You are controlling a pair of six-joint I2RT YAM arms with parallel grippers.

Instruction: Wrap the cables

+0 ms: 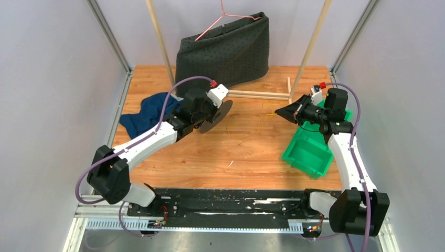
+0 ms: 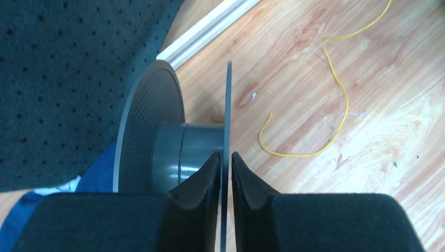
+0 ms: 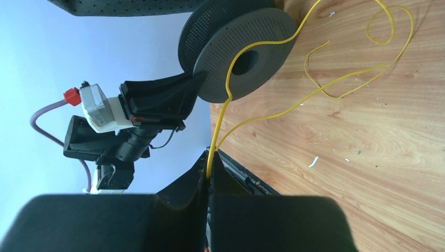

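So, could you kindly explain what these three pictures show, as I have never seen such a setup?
Two white robot arms stand at a wooden table. One picture looks down from above; the other two come from cameras on each wrist. The left pincer is clamped on one thin flange of a dark grey plastic spool. The right pincer pinches a thin yellow wire, whose loose loops lie on the table. Also there: a green plastic bin, blue cloth and a dark dotted fabric.

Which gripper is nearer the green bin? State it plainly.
Right. The right gripper, pinching the yellow wire, hangs just beyond the green bin; the left gripper holds the spool across the table.
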